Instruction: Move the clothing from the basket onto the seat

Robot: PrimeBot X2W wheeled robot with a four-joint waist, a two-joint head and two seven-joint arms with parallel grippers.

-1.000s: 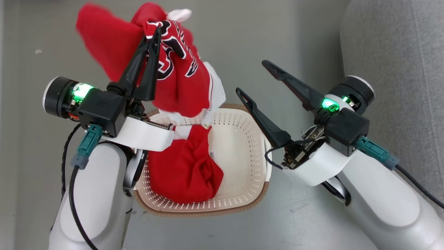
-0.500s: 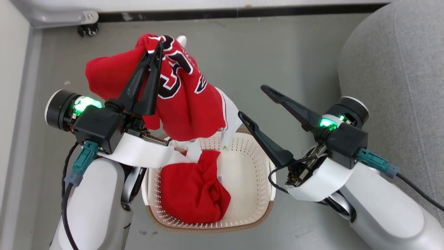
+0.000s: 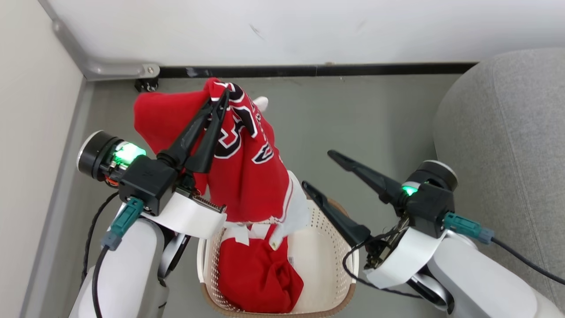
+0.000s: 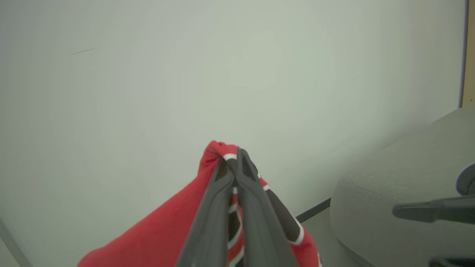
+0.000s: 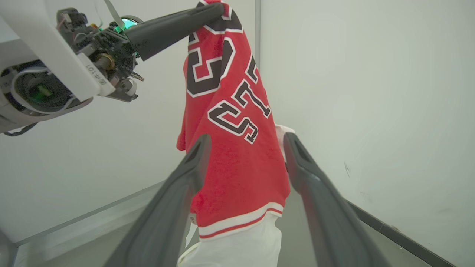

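View has swung up since a second ago; wall (image 3: 309, 31) now shows beyond the basket (image 3: 329, 238). My left hand (image 3: 219, 98) is clenched on a red jersey (image 3: 247, 176), held above the basket's far-left side, white hem hanging over its far rim. Second red garment (image 3: 258, 276) bunched inside the basket. My right hand (image 3: 318, 168) is released, fingers spread, above the basket's right rim. Grey sofa (image 3: 507, 132) stands right of the basket, floor (image 3: 375, 115) between.

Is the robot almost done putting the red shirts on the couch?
Not nearly. No clothing lies on the visible part of the sofa. In hand: the left gripper, jaws shut, holds one jersey above the basket. Left: carry it to the sofa, then fetch the red garment lying in the basket. The right gripper is open.
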